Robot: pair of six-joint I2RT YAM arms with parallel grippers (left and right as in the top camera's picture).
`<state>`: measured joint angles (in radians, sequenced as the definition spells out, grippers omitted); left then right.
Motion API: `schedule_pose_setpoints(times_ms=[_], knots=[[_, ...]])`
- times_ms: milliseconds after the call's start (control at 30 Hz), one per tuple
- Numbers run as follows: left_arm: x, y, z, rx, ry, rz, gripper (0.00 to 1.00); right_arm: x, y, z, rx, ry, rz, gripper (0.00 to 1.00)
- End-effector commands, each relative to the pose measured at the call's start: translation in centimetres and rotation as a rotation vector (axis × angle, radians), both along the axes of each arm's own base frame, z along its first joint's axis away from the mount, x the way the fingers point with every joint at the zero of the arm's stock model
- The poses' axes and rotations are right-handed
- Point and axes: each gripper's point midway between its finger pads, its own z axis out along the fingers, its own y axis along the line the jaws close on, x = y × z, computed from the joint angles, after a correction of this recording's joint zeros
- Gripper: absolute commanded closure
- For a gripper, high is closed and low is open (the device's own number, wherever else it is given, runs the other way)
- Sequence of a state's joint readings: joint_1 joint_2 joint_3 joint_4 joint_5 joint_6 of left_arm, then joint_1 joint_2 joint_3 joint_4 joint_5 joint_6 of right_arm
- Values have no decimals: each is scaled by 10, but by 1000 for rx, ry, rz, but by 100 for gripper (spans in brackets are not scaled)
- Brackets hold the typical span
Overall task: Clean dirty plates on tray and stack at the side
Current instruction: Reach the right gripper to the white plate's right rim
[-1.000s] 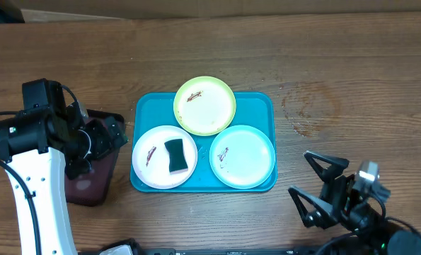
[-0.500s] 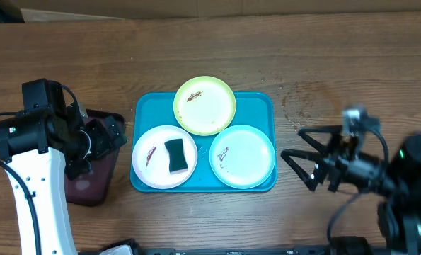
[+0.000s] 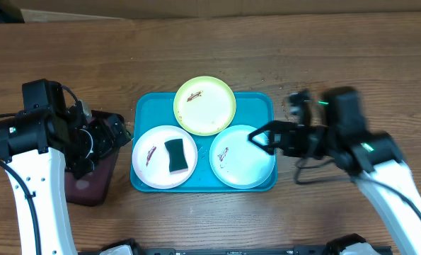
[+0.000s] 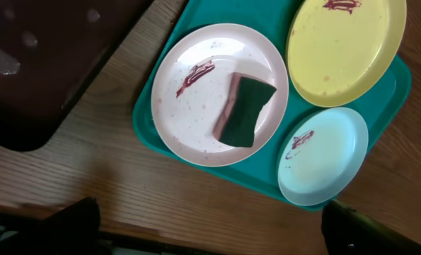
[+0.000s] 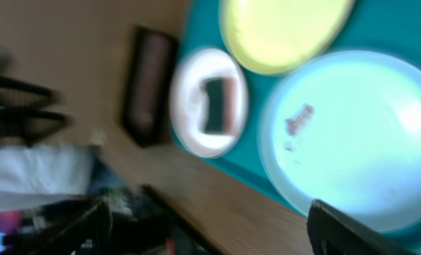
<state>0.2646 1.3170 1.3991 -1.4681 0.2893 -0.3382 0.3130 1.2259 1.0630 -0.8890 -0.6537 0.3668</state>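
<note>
The turquoise tray [image 3: 143, 106] holds three plates: a yellow-green plate [image 3: 204, 105] at the back, a white plate [image 3: 152, 157] front left, and a teal-rimmed plate [image 3: 242, 157] front right. Each has a small dark smear. A dark green sponge [image 3: 175, 156] lies on the white plate. My right gripper [image 3: 264, 138] is open and empty over the teal-rimmed plate's right edge. My left gripper [image 3: 110, 138] is open and empty left of the tray. The left wrist view shows the white plate [image 4: 196, 106] and sponge [image 4: 244, 110]. The blurred right wrist view shows the teal-rimmed plate [image 5: 352, 134].
A dark maroon tray [image 3: 90, 180] lies left of the turquoise tray, under my left gripper; it also shows in the left wrist view [image 4: 47, 64]. Bare wooden table surrounds the tray. A faint ring stain [image 3: 309, 106] marks the wood at the right.
My right arm has swung from the table's front right corner up and left to the teal-rimmed plate's right edge. The left arm and the plates have not moved.
</note>
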Motion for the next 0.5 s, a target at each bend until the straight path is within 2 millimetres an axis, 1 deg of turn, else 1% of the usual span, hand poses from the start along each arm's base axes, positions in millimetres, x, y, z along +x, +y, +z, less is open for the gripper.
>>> schedule_pose_setpoints(times_ms=[0,67,167,200,300,367,400,467], knots=[[2,-3,0,-27,-3,7,0,21,14,-28,-253,-16,10,10],[3,-3,0,-26,-4,7,0,26,35,-40,-276,15,27,10],[2,-3,0,-26,-3,7,0,36,74,-46,-229,-3,54,13],[2,-3,0,-24,0,7,0,39,87,-45,-202,-33,77,15],[1,-2,-1,-17,4,5,0,50,119,-40,-165,-147,99,29],[-1,-2,-1,-20,11,5,0,58,130,-44,-180,-187,55,38],[-2,-2,-2,-21,16,5,0,61,133,-48,-198,-197,33,43],[-2,-3,-2,-21,18,4,0,64,134,-65,-259,-189,-16,46]])
